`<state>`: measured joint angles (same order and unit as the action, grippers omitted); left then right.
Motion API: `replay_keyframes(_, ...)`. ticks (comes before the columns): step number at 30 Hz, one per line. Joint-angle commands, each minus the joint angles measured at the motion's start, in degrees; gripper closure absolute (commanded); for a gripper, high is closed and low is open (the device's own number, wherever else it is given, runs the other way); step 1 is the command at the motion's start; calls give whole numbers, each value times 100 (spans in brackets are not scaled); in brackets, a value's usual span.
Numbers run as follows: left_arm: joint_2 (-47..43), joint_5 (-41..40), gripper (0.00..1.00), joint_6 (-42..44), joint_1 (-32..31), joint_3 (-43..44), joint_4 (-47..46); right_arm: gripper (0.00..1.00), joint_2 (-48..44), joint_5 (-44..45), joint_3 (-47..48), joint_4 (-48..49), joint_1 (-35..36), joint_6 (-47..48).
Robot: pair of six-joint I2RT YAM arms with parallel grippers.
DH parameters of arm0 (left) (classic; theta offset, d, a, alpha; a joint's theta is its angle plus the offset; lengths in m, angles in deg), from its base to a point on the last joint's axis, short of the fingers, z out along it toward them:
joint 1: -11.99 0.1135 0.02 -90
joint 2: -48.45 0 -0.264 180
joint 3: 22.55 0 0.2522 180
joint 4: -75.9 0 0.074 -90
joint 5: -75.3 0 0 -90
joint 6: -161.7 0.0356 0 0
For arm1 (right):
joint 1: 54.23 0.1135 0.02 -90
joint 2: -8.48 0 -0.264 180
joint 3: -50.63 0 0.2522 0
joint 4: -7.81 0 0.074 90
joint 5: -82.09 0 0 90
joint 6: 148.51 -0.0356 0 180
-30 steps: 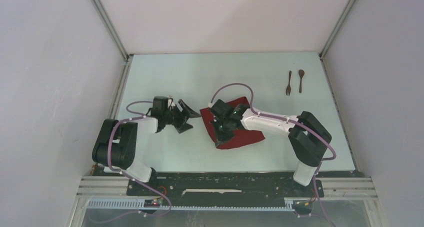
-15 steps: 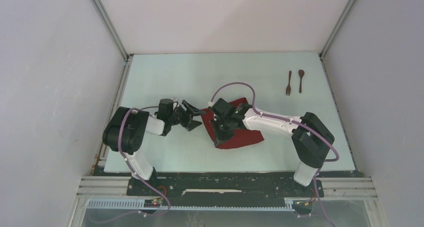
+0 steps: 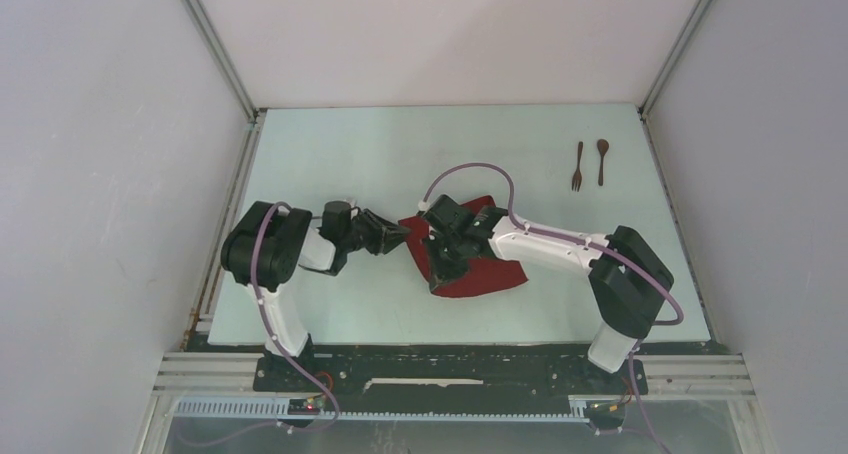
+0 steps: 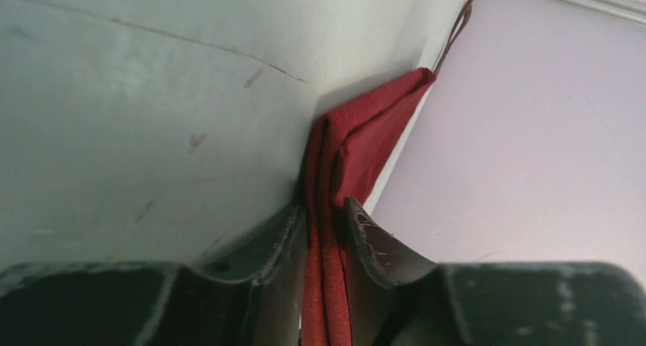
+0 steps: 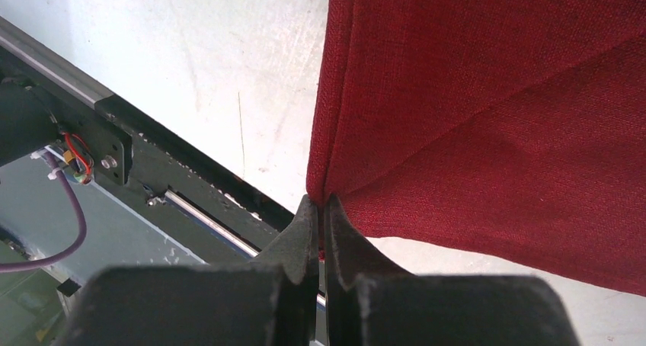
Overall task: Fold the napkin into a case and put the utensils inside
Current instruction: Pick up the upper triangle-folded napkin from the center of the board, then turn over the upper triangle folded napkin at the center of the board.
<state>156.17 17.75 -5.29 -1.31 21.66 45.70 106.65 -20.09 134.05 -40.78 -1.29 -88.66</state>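
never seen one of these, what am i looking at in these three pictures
Two robot arms are bolted at the table's near edge. One picture looks down from above; the other two come from a camera on each wrist. On the table lie a red napkin, a fork and a spoon. The right end effector is pinched shut on the napkin's edge. The left end effector has another edge between its fingers; whether it grips yet is unclear.

The napkin [image 3: 490, 269] is lying mid-bench [image 3: 350, 154], its left corner sitting between the left fingers [image 4: 274, 239] and its near-left edge between the right fingers [image 5: 301, 232]. The fork [image 3: 577, 166] is lying just left of the spoon [image 3: 602, 160], near the far right corner.
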Motion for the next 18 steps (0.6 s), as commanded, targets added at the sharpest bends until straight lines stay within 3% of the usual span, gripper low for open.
replay_keyframes(1,106,-366,77,94,-5,114,21,100,-358,-89,-90,137,-1,60)
replay_keyframes(3,45,-419,95,156,45,118,24,100,-352,-98,-88,193,53,96)
replay_keyframes(4,-7,-410,98,183,85,106,25,100,-359,-103,-87,222,98,105)
replay_keyframes(9,-838,-125,100,509,653,-91,751,100,-300,-332,-64,548,506,-6)
replay_keyframes(11,-1571,-45,100,1034,1025,-65,1902,100,-162,-460,145,686,793,-33)
replay_keyframes(13,-2446,-158,100,1877,1396,240,3616,100,78,-752,525,834,1066,-112)
replay_keyframes(18,-4684,-1255,100,3611,2499,1623,7490,100,804,-1885,2021,1461,1678,-282)
